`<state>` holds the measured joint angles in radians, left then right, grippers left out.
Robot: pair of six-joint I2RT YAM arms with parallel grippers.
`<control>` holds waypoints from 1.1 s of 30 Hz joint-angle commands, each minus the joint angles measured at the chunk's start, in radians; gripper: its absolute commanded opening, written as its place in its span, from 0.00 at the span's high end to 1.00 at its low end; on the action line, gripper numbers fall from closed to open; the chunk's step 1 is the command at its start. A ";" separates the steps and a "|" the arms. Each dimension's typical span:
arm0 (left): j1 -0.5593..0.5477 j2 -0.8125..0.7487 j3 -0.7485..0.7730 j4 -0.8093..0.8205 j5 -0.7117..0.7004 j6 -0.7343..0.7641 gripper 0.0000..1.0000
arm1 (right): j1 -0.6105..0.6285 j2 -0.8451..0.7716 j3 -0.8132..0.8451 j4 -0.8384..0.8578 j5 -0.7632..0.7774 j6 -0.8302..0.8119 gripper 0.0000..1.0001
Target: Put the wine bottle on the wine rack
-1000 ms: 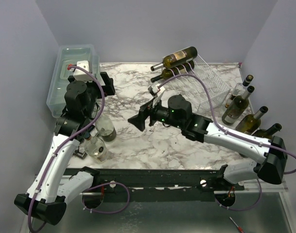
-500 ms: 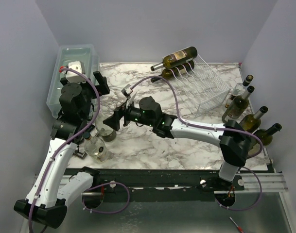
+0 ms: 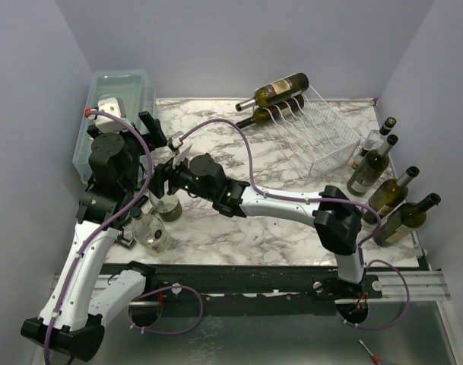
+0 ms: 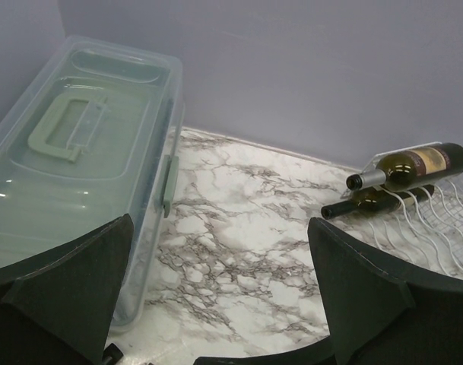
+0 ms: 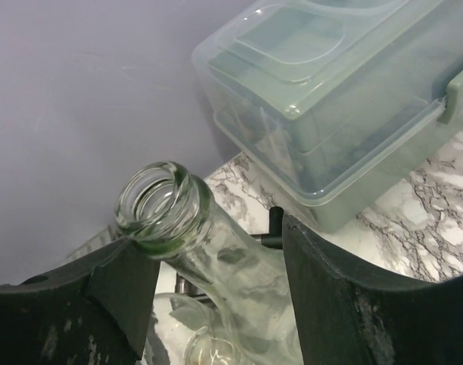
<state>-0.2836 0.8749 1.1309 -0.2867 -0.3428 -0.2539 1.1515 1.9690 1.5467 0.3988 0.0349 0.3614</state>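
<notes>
**A:** Marble-pattern table [image 3: 246, 228], lilac walls. Where's the wine bottle [image 5: 161, 204]?

**B:** Clear glass, upright at the table's left side, just beside the left arm. It is well apart from the wine rack [image 3: 311, 137], which sits far right.

**A:** Right gripper [image 5: 216, 247]?

**B:** Reached across, jaws straddling the bottle's neck. One finger [image 5: 117, 281] is at the glass, with a gap to the other. Not clamped, so the jaws are apart.

**A:** Left gripper [image 4: 220, 224]?

**B:** Jaws wide, nothing between them. It sits near the lidded bin [image 4: 87, 152].

**A:** Rack load?

**B:** Two racked bottles [image 3: 275, 90] lying at its left end, necks pointing left.
</notes>
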 commanded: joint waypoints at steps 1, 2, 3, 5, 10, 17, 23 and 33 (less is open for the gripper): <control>-0.004 -0.022 0.003 -0.013 -0.044 -0.010 0.01 | 0.026 0.049 0.047 -0.019 0.137 -0.058 0.36; -0.003 -0.026 0.003 -0.012 -0.049 -0.010 0.01 | 0.031 0.055 0.045 -0.007 0.160 -0.070 0.38; -0.003 -0.029 0.003 -0.012 -0.052 -0.010 0.01 | 0.035 0.060 0.042 0.007 0.174 -0.078 0.41; -0.004 -0.031 0.004 -0.012 -0.054 -0.010 0.01 | 0.042 0.076 0.046 0.021 0.183 -0.091 0.43; -0.008 -0.037 0.003 -0.012 -0.072 -0.005 0.01 | 0.051 0.098 0.050 0.044 0.193 -0.096 0.44; -0.009 -0.046 0.001 -0.012 -0.084 -0.004 0.01 | 0.052 0.070 0.003 0.079 0.277 -0.107 0.72; -0.015 -0.044 0.000 -0.011 -0.087 -0.004 0.01 | 0.051 0.026 -0.034 0.108 0.358 -0.178 0.99; -0.025 -0.039 -0.003 -0.006 -0.087 0.000 0.01 | 0.052 -0.045 -0.129 0.243 0.583 -0.494 1.00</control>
<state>-0.2993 0.8406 1.1309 -0.2867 -0.4095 -0.2543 1.2106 1.9873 1.4712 0.5522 0.4442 0.0921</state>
